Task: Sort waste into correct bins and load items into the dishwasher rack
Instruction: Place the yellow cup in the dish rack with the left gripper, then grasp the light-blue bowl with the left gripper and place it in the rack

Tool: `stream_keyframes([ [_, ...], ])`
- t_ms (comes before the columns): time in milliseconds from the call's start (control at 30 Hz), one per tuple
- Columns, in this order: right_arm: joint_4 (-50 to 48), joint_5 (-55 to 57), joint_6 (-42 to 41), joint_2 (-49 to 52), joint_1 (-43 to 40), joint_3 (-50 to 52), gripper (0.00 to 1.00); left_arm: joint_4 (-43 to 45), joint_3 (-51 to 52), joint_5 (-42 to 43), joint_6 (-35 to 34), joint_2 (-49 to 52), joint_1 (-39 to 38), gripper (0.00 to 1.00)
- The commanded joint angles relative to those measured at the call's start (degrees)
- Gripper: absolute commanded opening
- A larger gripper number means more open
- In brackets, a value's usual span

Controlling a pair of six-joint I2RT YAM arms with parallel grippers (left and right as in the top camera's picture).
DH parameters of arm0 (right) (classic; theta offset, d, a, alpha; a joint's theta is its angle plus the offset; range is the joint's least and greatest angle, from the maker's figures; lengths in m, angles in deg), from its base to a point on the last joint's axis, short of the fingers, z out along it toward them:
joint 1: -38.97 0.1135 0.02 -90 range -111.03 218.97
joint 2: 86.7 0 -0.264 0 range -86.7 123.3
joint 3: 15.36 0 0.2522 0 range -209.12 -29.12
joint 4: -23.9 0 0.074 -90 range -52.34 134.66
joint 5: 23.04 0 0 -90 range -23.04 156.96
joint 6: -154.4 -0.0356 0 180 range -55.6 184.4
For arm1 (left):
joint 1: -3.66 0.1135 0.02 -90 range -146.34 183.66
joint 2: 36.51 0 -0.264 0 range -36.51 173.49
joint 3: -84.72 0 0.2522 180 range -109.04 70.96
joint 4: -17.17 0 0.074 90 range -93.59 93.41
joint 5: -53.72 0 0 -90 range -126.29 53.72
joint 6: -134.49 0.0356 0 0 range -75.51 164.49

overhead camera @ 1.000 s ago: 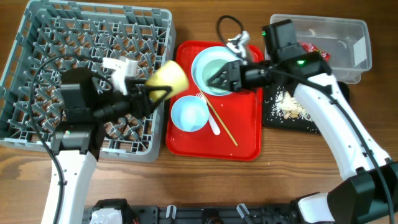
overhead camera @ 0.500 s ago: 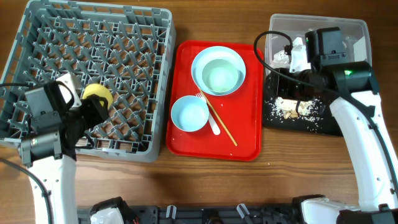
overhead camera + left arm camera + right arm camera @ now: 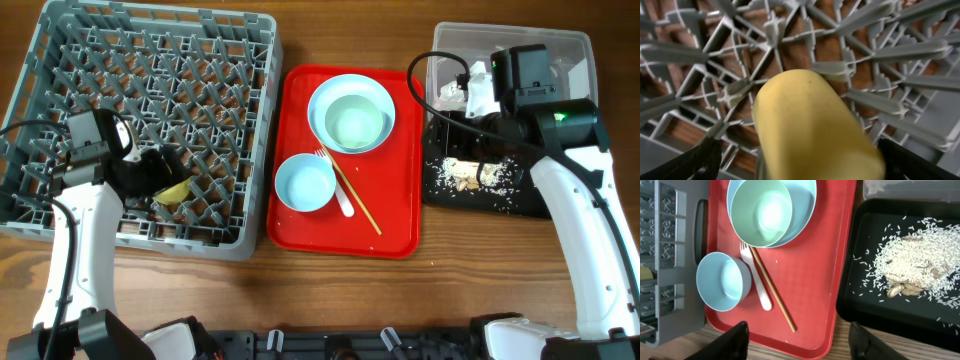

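Observation:
The yellow cup [image 3: 173,192] lies tilted among the pegs of the grey dishwasher rack [image 3: 150,60]. My left gripper [image 3: 150,178] is right at it. In the left wrist view the cup [image 3: 810,125] sits between my spread fingers [image 3: 805,162], with a gap on the left side. My right gripper [image 3: 462,135] is open and empty above the black tray [image 3: 530,200], which holds rice crumbs [image 3: 470,175]. The plate [image 3: 325,90] holds a mint bowl [image 3: 356,126]. A second bowl [image 3: 304,184], the fork [image 3: 340,195] and chopsticks [image 3: 358,203] lie beside it. The wrapper is hidden.
The dishes sit on a red serving tray [image 3: 395,215] between the rack and the black tray. The clear tub [image 3: 560,60] stands behind the black tray, partly covered by my right arm, with something white and crumpled [image 3: 455,92] in it. Bare wood runs along the front.
My left gripper has moved left and lower into the rack with the cup. The cup now lies tilted among the pegs. The right arm has moved from above the bowls to above the black tray.

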Motion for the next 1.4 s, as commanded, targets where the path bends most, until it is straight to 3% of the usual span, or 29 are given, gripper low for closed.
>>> stream_keyframes([
  [0,0.55,0.85,0.61,-0.11,-0.13,0.11,0.79,0.70,-4.74,6.21,0.04,-1.40,0.04,1.00],
  [67,0.52,0.85,0.59,-0.11,-0.13,0.11,0.85,0.72,-8.37,8.92,0.04,-2.89,-1.77,1.00],
  [100,0.48,0.85,0.59,-0.11,-0.13,0.11,0.97,0.74,-9.68,9.09,-0.15,-3.74,-3.91,1.00],
  [133,0.46,1.05,0.37,-0.11,-0.15,0.11,1.00,0.96,-10.19,9.07,-0.20,-4.26,-6.27,1.00],
  [233,0.42,3.74,-5.16,-0.42,-3.02,-0.02,1.00,1.14,-10.23,9.11,-0.20,-4.50,-16.17,1.00],
  [400,1.51,-0.72,-5.84,-0.92,-12.83,0.00,1.00,5.01,-10.05,11.80,-0.37,-3.30,-33.73,1.00],
  [533,1.90,-2.16,-5.18,-0.92,-15.39,0.00,1.00,9.62,-10.05,4.39,-0.37,4.63,-46.36,0.97],
  [733,2.43,-2.19,-3.91,-0.90,-15.39,0.00,1.00,10.38,-10.05,-1.97,-0.39,18.40,-52.76,0.89],
  [800,2.45,-2.19,-3.91,-0.90,-15.39,0.00,1.00,11.04,-10.05,-1.97,-0.42,23.45,-53.33,0.81],
  [867,2.60,-2.19,-3.93,-0.90,-15.39,0.00,1.00,11.08,-10.05,-1.95,-0.42,26.45,-53.53,0.62],
  [933,2.67,-2.16,-3.91,-0.90,-15.39,0.00,1.00,11.19,-10.08,-1.95,-0.42,26.80,-53.53,0.39],
  [1000,2.84,-2.16,-3.91,-0.90,-15.39,0.00,1.00,11.30,-10.54,-1.92,-0.42,25.99,-53.53,0.06],
  [1233,3.67,-1.95,-3.87,-0.90,-15.39,0.00,1.00,11.23,-14.16,-0.85,-1.46,15.96,-53.00,0.04],
  [1367,3.67,-1.95,-3.87,-0.90,-15.39,0.00,1.00,11.85,-15.17,-0.83,-1.46,6.45,-47.34,0.04],
])
